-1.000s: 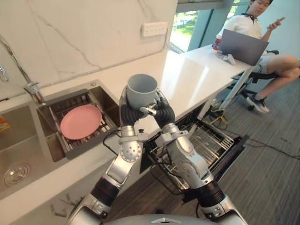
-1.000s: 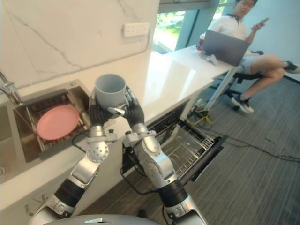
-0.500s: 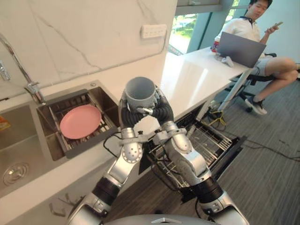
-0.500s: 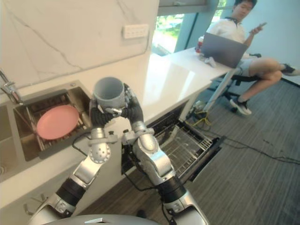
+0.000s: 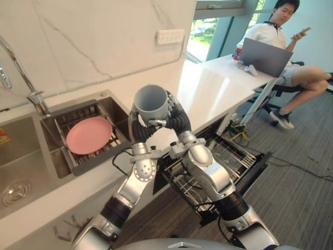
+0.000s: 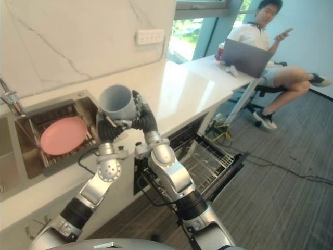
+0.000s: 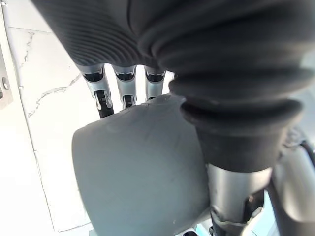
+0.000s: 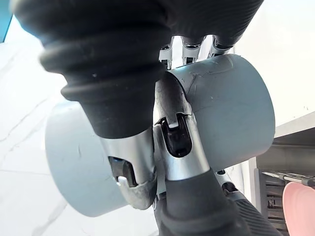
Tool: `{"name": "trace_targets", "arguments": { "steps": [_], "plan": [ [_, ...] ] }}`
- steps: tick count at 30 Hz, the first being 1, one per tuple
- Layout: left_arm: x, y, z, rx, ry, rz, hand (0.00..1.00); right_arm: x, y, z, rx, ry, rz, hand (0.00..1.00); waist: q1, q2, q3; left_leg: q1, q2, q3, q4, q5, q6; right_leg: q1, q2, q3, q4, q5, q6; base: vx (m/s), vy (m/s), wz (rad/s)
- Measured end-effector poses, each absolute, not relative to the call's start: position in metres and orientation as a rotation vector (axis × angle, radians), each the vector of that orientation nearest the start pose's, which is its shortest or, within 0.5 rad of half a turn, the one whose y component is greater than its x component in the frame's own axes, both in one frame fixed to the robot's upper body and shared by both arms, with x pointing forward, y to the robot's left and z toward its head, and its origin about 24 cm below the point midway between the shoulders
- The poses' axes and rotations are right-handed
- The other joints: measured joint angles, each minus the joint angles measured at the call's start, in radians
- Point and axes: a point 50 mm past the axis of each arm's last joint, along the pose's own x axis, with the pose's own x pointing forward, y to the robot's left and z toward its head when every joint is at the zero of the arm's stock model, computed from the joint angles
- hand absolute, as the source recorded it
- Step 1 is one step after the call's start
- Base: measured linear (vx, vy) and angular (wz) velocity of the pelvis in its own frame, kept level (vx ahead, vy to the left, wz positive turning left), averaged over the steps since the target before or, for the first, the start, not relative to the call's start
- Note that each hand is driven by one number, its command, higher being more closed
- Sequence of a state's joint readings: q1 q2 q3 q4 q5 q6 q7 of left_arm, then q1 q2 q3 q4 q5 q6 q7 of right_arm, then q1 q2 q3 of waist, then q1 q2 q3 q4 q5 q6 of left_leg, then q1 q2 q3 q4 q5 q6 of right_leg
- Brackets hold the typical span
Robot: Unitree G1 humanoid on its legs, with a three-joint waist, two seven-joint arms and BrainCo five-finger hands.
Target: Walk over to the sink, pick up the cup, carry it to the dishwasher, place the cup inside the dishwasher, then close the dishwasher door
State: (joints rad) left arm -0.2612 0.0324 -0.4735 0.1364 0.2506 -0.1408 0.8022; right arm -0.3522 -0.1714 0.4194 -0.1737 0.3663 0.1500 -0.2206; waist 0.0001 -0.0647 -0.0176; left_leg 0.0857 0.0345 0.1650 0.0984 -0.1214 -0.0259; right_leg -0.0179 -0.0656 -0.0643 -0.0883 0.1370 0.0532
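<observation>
Left arm and right arm both raised, forearms converging upward. Left robot hand sits on the left side of the cup, fingers curled up along its wall. Right robot hand on the opposite side, thumb bent across the wall, other fingers wrapped behind. Palms face each other; both clamp the cup, held between them, mouth up and slightly tilted
</observation>
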Motion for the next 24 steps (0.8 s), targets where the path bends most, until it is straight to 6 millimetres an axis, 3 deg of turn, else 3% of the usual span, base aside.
{"name": "trace_targets", "arguments": {
  "steps": [8,9,24],
  "plan": [
    [0.269,0.062,0.082,0.215,-0.379,0.248,1.00,0.287,-0.052,0.131,0.067,-0.131,0.455,0.00,0.001,0.000,0.000,0.000,0.000,0.000,0.000,0.000,0.000,0.000,0.000,0.000,0.000,0.001,0.001,0.00,0.000,0.00],
    [0.269,0.062,0.082,0.215,-0.380,0.249,1.00,0.287,-0.050,0.132,0.065,-0.126,0.466,1.00,0.001,0.001,0.000,0.000,0.000,-0.001,0.000,0.000,0.000,0.000,0.000,0.000,0.000,0.000,0.000,0.00,0.000,0.00],
    [0.271,0.069,0.081,0.234,-0.383,0.255,1.00,0.291,-0.044,0.128,0.040,-0.133,0.488,1.00,0.006,0.004,0.003,-0.016,0.007,-0.030,0.003,0.006,-0.004,0.001,-0.005,-0.032,-0.001,-0.002,-0.005,0.00,-0.002,0.05]
  ]
}}
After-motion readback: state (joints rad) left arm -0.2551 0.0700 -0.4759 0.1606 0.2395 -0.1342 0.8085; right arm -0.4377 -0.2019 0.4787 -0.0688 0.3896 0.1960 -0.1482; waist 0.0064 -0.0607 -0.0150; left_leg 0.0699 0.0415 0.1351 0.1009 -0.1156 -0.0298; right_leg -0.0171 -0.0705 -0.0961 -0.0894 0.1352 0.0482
